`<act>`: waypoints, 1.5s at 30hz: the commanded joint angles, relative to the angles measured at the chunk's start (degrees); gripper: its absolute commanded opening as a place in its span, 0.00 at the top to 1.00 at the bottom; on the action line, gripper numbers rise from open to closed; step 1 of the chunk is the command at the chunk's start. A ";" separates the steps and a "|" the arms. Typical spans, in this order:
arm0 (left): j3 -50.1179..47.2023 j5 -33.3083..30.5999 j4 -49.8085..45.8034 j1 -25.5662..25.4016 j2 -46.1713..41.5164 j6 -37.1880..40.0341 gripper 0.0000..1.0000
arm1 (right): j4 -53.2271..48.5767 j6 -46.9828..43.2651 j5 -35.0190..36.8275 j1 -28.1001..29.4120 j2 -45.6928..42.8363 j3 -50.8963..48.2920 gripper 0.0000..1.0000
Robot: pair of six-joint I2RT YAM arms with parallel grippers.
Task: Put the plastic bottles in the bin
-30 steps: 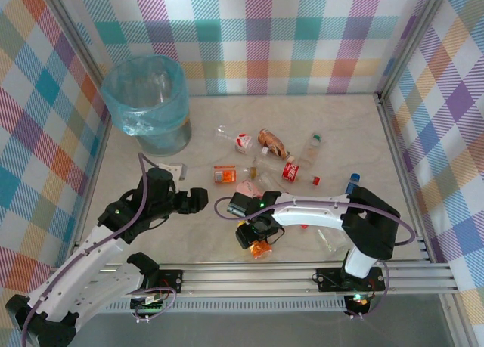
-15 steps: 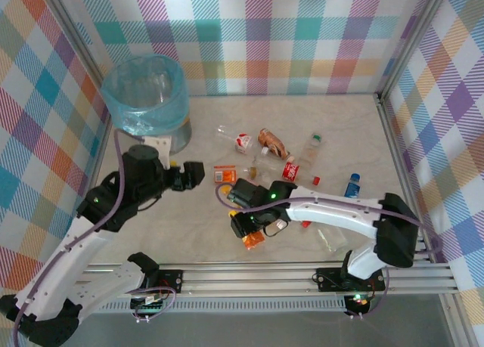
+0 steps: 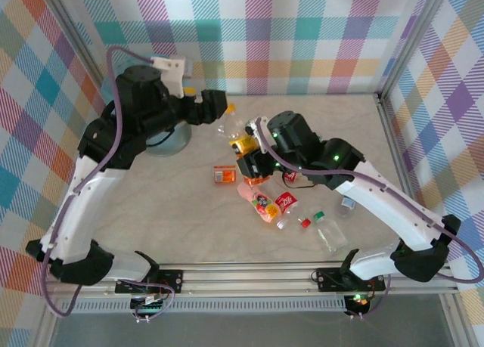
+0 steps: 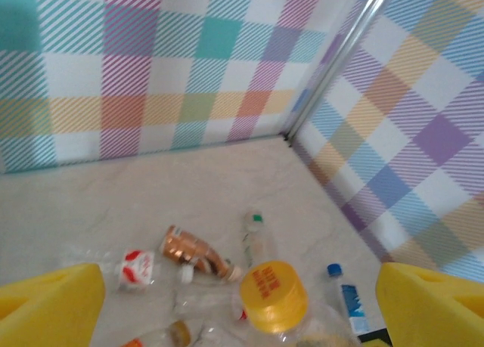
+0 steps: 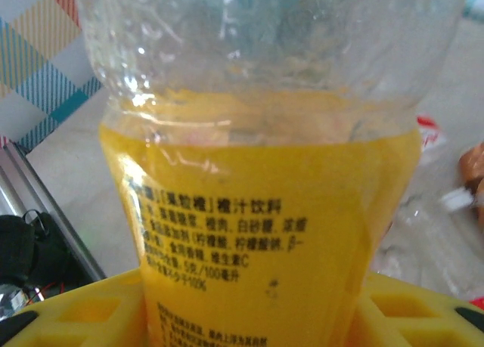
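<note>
- The right hand [image 5: 249, 320] is pinching one yellow-labelled bottle [image 5: 265, 233] by its lower body, with a yellow finger pressing in on each side. It is holding the bottle off the table [image 3: 151, 211], near the left hand and to the right of the bin.
- The label is carrying black Chinese print, "橙汁饮料" among it, which is legible from the right wrist. The left wrist view is showing the bottle's yellow cap [image 4: 274, 295], whose red writing is too small to read.
- The left hand [image 4: 238, 309] is hanging spread wide and gripping nothing, its two yellow fingers [image 4: 45, 305] sitting at the frame's bottom corners.
- One bin [image 3: 174, 141] is standing at the far left of the table, mostly hidden under the left arm.
- From above, five bottles are lying loose:
  - an orange-labelled bottle [image 3: 224, 175]
  - a pink-labelled bottle [image 3: 257, 201]
  - a red-labelled bottle [image 3: 286, 201]
  - a blue-labelled bottle [image 3: 346, 205]
  - a clear bottle [image 3: 329, 232] by a green cap

- One loose red cap [image 3: 305, 223] is lying among them.
- The left wrist view is adding two more bottles lying side by side: a brown-labelled bottle [image 4: 193, 249] and a slim green-capped bottle [image 4: 257, 237].
</note>
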 commanded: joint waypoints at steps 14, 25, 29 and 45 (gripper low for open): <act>9.72 23.11 0.09 7.84 10.26 -4.16 0.34 | 12.55 -10.60 -11.79 -5.43 4.56 2.52 0.47; 4.96 23.43 -0.33 7.84 7.36 -4.40 0.37 | 13.98 -7.87 -11.11 -6.22 4.12 1.38 0.47; 3.70 23.22 -0.37 7.97 6.74 -4.26 0.39 | 14.31 -7.57 -11.40 -6.16 3.96 1.38 0.47; 1.32 24.03 1.39 8.80 5.64 -6.10 0.47 | 15.32 -7.38 -10.96 -6.17 2.84 0.33 0.47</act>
